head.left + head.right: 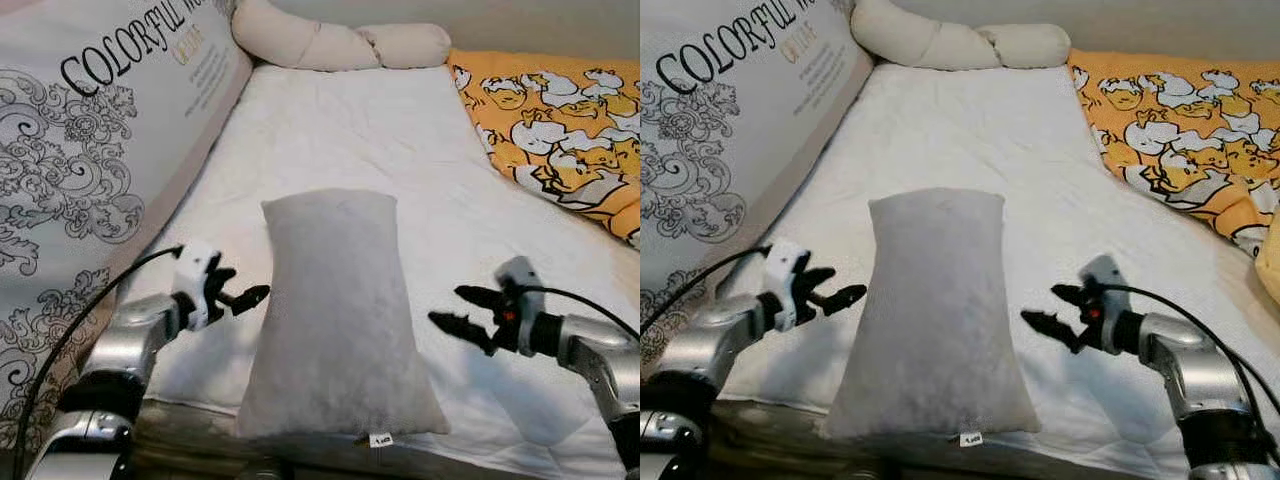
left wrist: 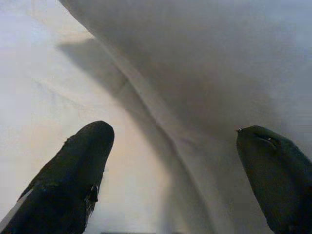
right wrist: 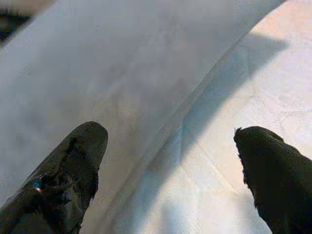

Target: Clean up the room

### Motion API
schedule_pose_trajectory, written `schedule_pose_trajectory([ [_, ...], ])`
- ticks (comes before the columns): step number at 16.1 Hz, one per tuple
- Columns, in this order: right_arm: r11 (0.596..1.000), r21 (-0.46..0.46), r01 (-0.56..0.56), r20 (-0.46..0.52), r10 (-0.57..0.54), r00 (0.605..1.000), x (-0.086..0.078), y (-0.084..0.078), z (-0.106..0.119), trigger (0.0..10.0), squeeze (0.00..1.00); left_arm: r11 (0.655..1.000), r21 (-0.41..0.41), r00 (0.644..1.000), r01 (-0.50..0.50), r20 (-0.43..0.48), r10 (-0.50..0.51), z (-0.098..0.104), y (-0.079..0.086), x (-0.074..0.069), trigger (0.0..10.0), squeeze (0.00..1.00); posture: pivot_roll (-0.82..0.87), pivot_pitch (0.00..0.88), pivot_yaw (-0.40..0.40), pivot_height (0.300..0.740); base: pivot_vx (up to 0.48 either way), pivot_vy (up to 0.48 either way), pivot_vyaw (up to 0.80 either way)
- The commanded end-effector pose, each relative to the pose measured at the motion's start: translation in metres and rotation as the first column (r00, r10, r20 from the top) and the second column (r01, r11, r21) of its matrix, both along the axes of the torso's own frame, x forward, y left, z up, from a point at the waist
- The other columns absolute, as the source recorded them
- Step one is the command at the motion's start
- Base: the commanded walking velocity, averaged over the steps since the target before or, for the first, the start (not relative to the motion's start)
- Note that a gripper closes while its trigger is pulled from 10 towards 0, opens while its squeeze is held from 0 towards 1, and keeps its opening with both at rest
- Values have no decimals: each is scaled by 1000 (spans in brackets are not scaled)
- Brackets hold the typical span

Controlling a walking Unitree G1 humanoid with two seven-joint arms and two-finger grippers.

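Observation:
A pale grey pillow (image 1: 335, 310) lies lengthwise on the white mattress (image 1: 400, 140), its tagged end at the bed's near edge. My left gripper (image 1: 240, 288) hovers just left of the pillow, open, its fingers pointing at the pillow's side and holding nothing. On the other side, my right gripper (image 1: 447, 305) is open as well, a short gap from the pillow's right edge. In the left wrist view the pillow's edge (image 2: 219, 73) lies just ahead of the spread gripper (image 2: 173, 131). In the right wrist view the pillow (image 3: 97, 58) lies likewise ahead of the gripper (image 3: 168, 130).
A big printed cushion (image 1: 90, 130) with "COLORFUL" lettering leans along the bed's left side. A beige knotted bolster (image 1: 330, 40) rests at the far end. An orange duck-print blanket (image 1: 560, 130) covers the far right of the bed.

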State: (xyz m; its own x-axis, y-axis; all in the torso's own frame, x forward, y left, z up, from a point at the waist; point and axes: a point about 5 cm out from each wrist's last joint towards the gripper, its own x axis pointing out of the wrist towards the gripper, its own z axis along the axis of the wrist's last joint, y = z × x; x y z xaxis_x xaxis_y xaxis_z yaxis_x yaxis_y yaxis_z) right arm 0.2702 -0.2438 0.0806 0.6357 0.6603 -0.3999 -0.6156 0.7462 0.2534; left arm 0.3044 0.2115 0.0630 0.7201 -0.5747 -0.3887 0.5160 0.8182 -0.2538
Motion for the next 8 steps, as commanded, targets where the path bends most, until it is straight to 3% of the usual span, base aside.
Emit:
schedule_pose_trajectory([
  [1, 996, 73, 59, -27, -57, 998, 0, 0, -5, 10000, 1000, 987, -157, 999, -40, -22, 37, 1, -1, -1, 10000, 1000, 42, 0, 52, 740, 0, 0, 0],
  [2, 992, 98, 75, -34, -72, 997, 0, 3, -8, 10000, 1000, 971, -230, 997, -66, -42, 58, -2, -4, -2, 10000, 1000, 42, 0, 52, 740, 0, 0, 0],
  [4, 965, 211, 156, -58, -147, 987, 2, 9, -15, 10000, 1000, 953, -285, 994, -102, -74, 84, -13, -16, -5, 10000, 1000, 40, 0, 54, 740, 0, 0, 0],
  [5, 944, 281, 174, -82, -157, 984, 3, 18, -21, 10000, 1000, 914, -391, 993, -112, -85, 85, -15, -29, -5, 10000, 1000, 35, 0, 58, 740, 0, 0, 0],
  [8, 908, 374, 191, -140, -148, 979, 3, 34, -30, 10000, 1000, 887, -457, 994, -70, -110, 22, -19, -53, -5, 10000, 1000, 32, 0, 59, 740, 0, 0, 0],
])
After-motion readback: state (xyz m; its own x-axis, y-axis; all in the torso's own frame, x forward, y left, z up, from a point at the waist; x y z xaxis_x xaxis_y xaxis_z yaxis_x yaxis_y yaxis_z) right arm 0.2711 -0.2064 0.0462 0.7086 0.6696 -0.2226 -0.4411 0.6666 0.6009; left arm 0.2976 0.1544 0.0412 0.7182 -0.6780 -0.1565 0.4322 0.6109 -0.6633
